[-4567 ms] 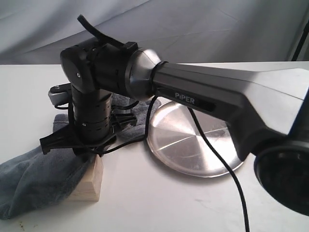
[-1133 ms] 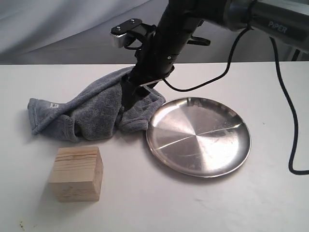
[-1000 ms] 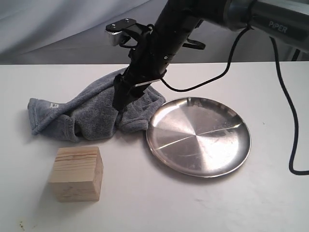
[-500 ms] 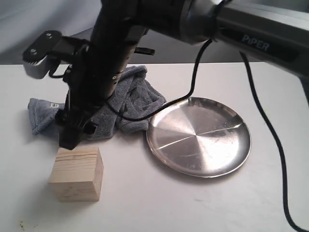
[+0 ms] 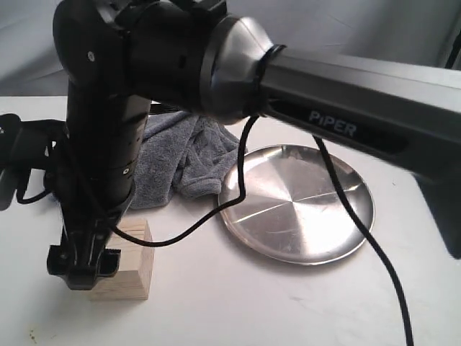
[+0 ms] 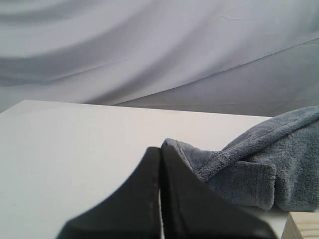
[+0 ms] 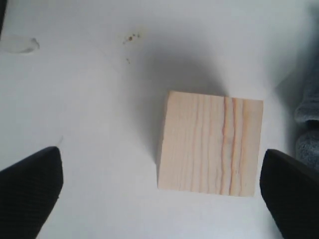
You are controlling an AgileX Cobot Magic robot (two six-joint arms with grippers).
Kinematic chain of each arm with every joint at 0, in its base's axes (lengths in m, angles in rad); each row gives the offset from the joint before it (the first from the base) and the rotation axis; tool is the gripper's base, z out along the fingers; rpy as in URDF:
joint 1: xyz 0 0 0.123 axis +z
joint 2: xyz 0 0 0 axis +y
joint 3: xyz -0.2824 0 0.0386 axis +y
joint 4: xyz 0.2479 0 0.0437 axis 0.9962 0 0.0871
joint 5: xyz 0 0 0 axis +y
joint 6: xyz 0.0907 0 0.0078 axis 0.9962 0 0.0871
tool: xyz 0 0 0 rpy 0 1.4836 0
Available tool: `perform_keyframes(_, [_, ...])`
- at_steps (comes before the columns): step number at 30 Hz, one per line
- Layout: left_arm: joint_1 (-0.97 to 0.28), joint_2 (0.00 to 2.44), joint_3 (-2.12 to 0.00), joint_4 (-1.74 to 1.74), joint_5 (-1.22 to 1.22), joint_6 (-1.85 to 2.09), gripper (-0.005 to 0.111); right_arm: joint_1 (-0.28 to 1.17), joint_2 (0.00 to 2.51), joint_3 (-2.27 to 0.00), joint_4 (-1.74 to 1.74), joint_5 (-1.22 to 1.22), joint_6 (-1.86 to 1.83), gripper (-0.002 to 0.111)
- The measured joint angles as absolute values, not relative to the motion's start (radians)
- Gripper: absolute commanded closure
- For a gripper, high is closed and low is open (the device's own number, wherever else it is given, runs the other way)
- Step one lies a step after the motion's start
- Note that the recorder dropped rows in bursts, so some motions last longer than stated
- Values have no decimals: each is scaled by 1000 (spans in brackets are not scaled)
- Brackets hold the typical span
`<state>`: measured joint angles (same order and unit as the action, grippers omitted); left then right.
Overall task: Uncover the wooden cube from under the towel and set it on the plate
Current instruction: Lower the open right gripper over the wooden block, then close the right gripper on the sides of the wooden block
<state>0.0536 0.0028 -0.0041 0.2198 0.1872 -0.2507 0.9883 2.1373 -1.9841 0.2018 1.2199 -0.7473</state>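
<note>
The wooden cube (image 5: 128, 261) stands bare on the white table, in front of the blue-grey towel (image 5: 180, 151), which lies bunched behind it. The steel plate (image 5: 299, 205) sits to the right with nothing on it. My right gripper (image 5: 81, 268) has reached across and hangs well above the cube. Seen from the right wrist, that gripper (image 7: 159, 196) is open wide, with the cube (image 7: 212, 144) between its fingers (image 7: 31, 186) and nearer one of them. My left gripper (image 6: 160, 155) is shut and empty, held up above the table.
The right arm's long dark link (image 5: 346, 122) spans the scene above the plate, and its cable (image 5: 360, 238) dangles across the plate's front. A grey backdrop (image 6: 149, 45) hangs behind the table.
The right gripper has let go of the towel behind the cube, swung left and risen above the cube. The towel stays heaped behind; cube and plate have not moved.
</note>
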Motion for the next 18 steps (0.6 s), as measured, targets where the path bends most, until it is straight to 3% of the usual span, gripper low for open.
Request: perform_keyframes(18, [54,3,-4,220,187,-251,107,988,2264,-1982,33,1220,-735,3])
